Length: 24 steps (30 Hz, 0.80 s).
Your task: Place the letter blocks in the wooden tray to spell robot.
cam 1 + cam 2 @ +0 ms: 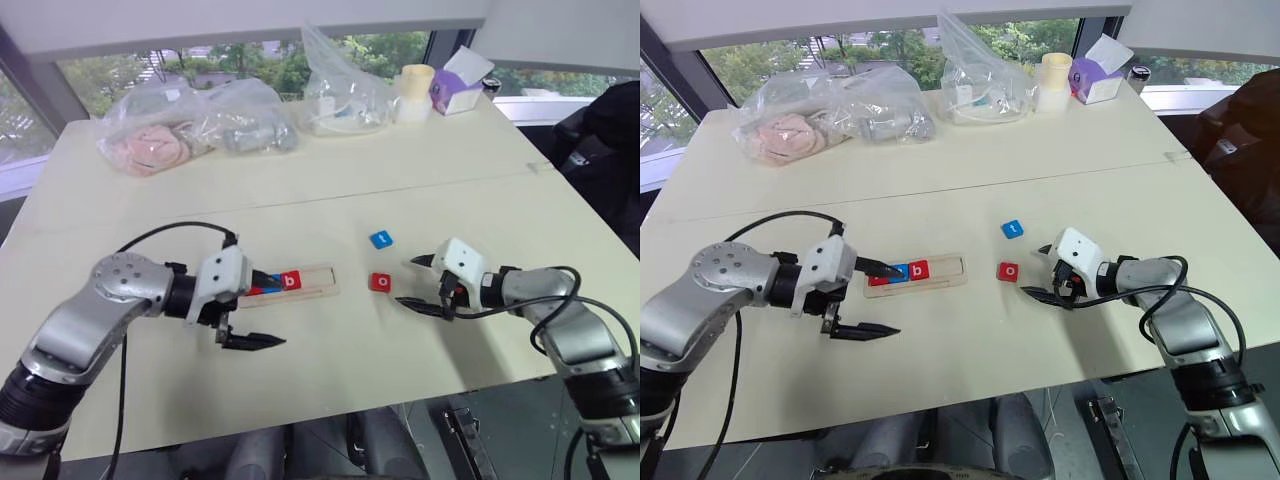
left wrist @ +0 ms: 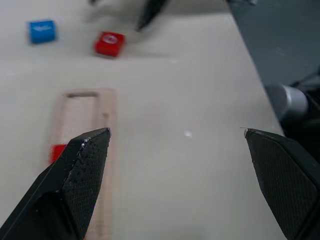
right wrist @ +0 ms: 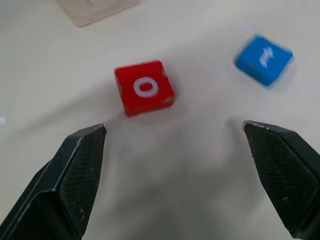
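The wooden tray (image 1: 318,276) lies left of the table's middle. It holds a red b block (image 1: 290,281) with a blue block (image 1: 270,284) to its left; its right end is empty. My left gripper (image 1: 270,310) stands open over the tray's left end and partly hides a red block there. On the table to the tray's right sit a red o block (image 1: 380,282) and, farther back, a blue t block (image 1: 381,239). My right gripper (image 1: 406,281) is open just right of the o block, holding nothing. The right wrist view has the o block (image 3: 145,88) just beyond the open fingertips.
Along the table's far side lie clear plastic bags (image 1: 190,125) with soft items, another bag (image 1: 340,95), a pale cup (image 1: 415,90) and a purple box (image 1: 458,85). A seam (image 1: 400,190) crosses the tabletop. The table's front edge is close behind both grippers.
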{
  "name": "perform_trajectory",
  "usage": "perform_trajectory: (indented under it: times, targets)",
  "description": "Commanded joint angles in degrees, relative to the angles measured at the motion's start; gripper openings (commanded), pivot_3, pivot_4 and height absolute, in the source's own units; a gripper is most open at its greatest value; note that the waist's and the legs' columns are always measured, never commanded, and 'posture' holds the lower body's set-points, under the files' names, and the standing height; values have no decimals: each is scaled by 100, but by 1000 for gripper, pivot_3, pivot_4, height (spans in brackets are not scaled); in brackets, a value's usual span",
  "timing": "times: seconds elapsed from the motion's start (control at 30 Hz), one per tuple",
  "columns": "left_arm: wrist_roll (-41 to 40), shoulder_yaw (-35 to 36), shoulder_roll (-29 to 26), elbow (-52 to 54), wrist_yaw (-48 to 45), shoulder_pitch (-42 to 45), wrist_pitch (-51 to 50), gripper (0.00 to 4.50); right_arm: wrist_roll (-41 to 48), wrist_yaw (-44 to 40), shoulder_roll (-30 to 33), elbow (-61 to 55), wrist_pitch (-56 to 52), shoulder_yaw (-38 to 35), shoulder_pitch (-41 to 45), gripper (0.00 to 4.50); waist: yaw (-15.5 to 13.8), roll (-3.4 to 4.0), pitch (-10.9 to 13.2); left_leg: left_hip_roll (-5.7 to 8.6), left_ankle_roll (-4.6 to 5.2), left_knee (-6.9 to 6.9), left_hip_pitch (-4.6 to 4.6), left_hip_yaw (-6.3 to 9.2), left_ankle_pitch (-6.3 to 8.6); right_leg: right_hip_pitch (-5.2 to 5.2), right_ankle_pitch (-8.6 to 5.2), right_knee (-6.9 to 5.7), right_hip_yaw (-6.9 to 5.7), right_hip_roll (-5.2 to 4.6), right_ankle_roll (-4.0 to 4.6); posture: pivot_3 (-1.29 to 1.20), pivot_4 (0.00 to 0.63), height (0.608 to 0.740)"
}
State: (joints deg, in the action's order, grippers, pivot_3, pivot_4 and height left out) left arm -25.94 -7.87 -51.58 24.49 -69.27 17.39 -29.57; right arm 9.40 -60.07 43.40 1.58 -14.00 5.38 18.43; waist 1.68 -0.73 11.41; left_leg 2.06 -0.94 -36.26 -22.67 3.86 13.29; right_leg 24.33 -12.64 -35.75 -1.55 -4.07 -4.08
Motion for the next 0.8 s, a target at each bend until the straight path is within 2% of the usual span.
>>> perform_trajectory:
  times: [0.03, 0.47, 0.57, 0.7, 0.73, 0.8]
  targets:
    - [27, 56, 46, 49, 68, 118, 57, 4500, 118, -314, -228, 531, 474, 40, 398, 4481, -49, -1, 1, -1, 0, 0, 3, -2, 0, -1, 1, 0, 2, 1, 2, 0, 150, 740]
    - [76, 178, 4, 51, 294, -86, 36, 4500, -175, -923, -230, 1506, 1058, 364, 735, 4481, -105, -1, 1, 3, -1, 3, 5, -10, 0, -1, 8, -1, 12, -4, 12, 0, 150, 740]
    - [67, 185, 32, 92, 370, -113, 13, 4500, -171, -928, -291, 1577, 1100, 369, 731, 3587, -105, -2, 0, 2, -1, 2, 8, -11, 0, -1, 8, -4, 14, -3, 12, 0, 150, 740]
    - [80, 174, 38, 73, 417, -105, 28, 4500, -119, -863, -421, 1488, 977, 354, 771, 1470, -106, -3, 0, 2, -1, -2, 12, -17, 0, -2, 7, -11, 21, -4, 10, 0, 150, 740]
    - [84, 181, 30, 56, 421, -105, 33, 4500, -113, -839, -445, 1453, 924, 346, 781, 1104, -105, -3, 0, 2, -1, -2, 15, -19, 0, -2, 6, -14, 24, -4, 10, 0, 150, 740]
    - [109, 194, 7, -6, 420, -109, 59, 4500, -113, -820, -464, 1379, 832, 351, 793, 1088, -94, -3, 0, 2, -1, -1, 20, -22, 0, -2, 6, -18, 29, -3, 9, 0, 150, 740]
